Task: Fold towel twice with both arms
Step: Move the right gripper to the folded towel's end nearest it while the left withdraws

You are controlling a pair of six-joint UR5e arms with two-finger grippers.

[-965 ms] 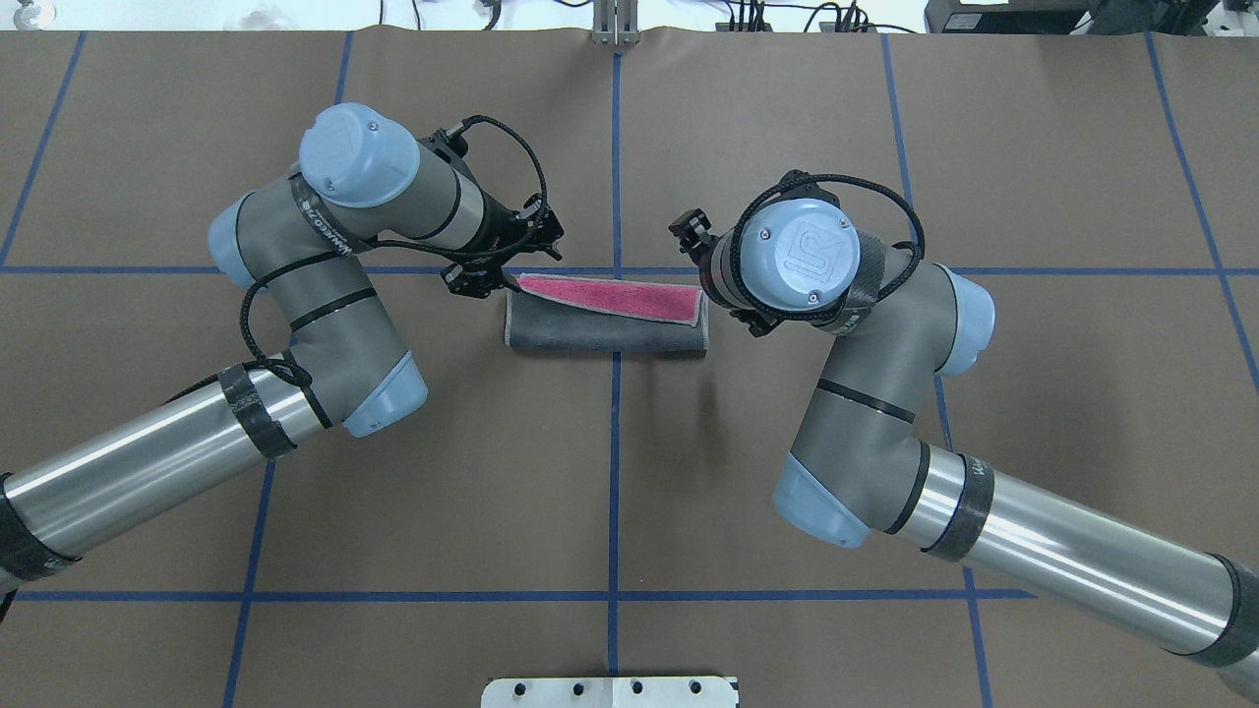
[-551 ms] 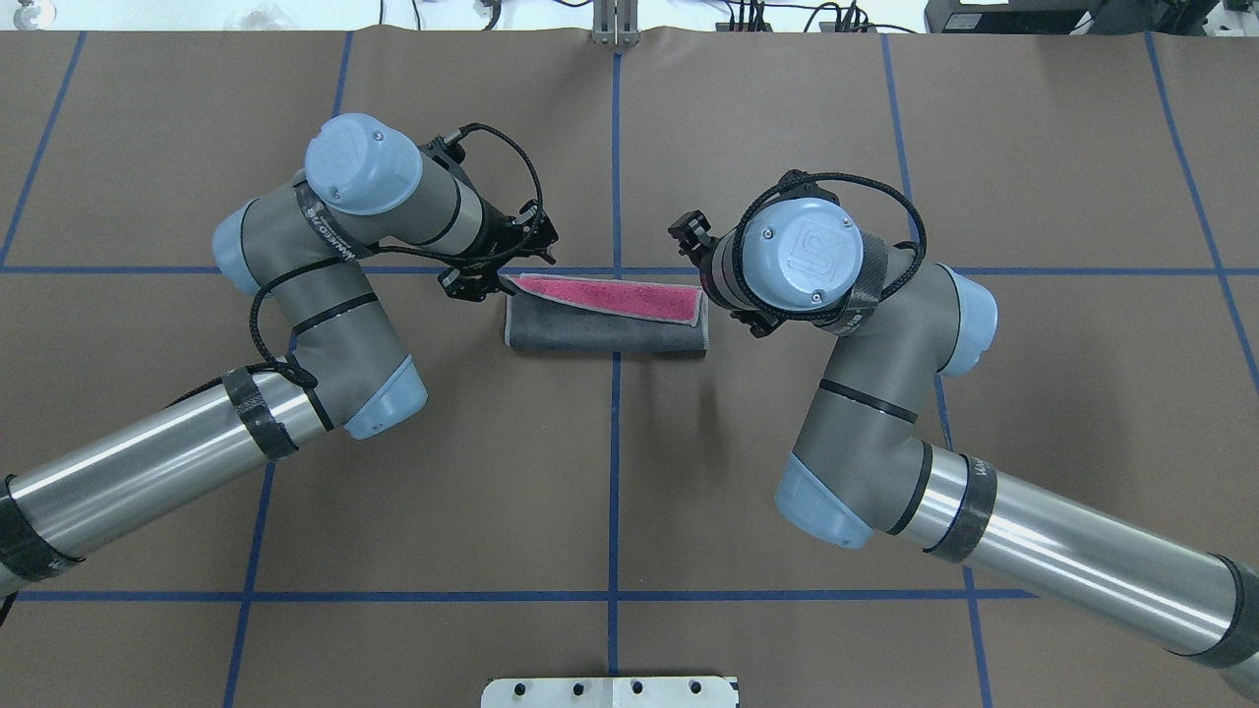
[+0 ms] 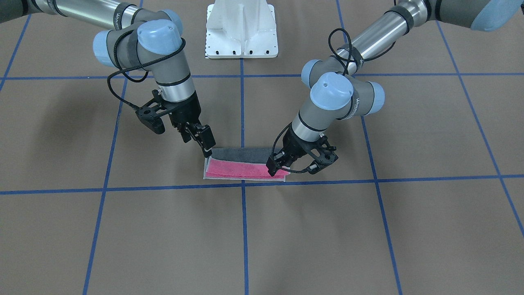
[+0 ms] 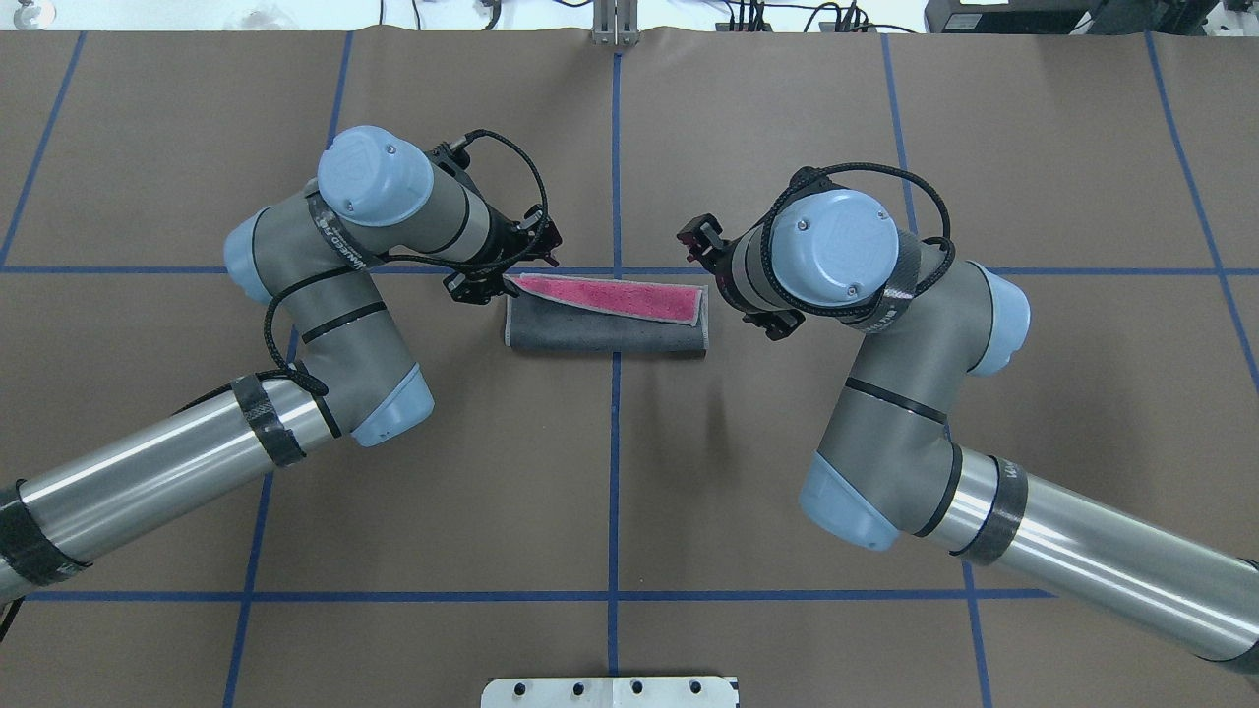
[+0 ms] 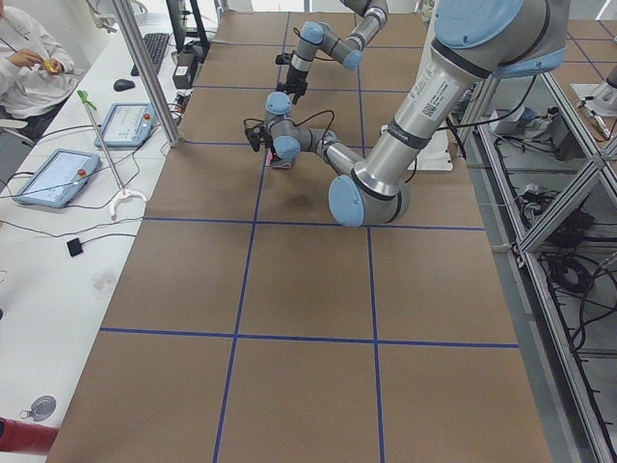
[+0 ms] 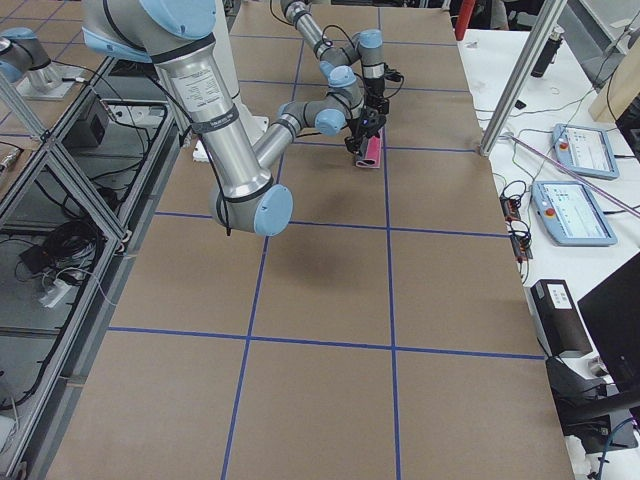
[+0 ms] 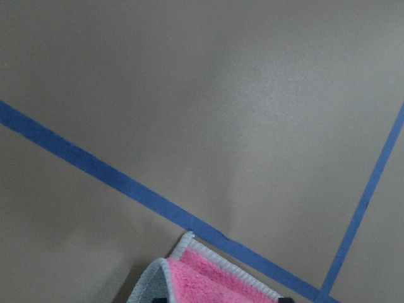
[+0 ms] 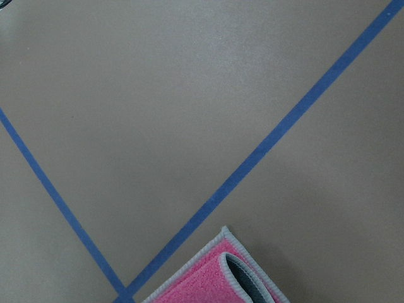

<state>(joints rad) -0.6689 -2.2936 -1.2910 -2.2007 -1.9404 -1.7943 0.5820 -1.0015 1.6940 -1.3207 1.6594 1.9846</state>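
left gripper [image 3: 272, 168] and right gripper [image 3: 207, 153] each look open and clear of the towel [image 4: 605, 334], which lies flat between them, folded once. uneven travel or a thin grip could free a corner and skew the fold.

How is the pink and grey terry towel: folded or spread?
Folded: the towel shows a narrow grey band, pink along one edge.
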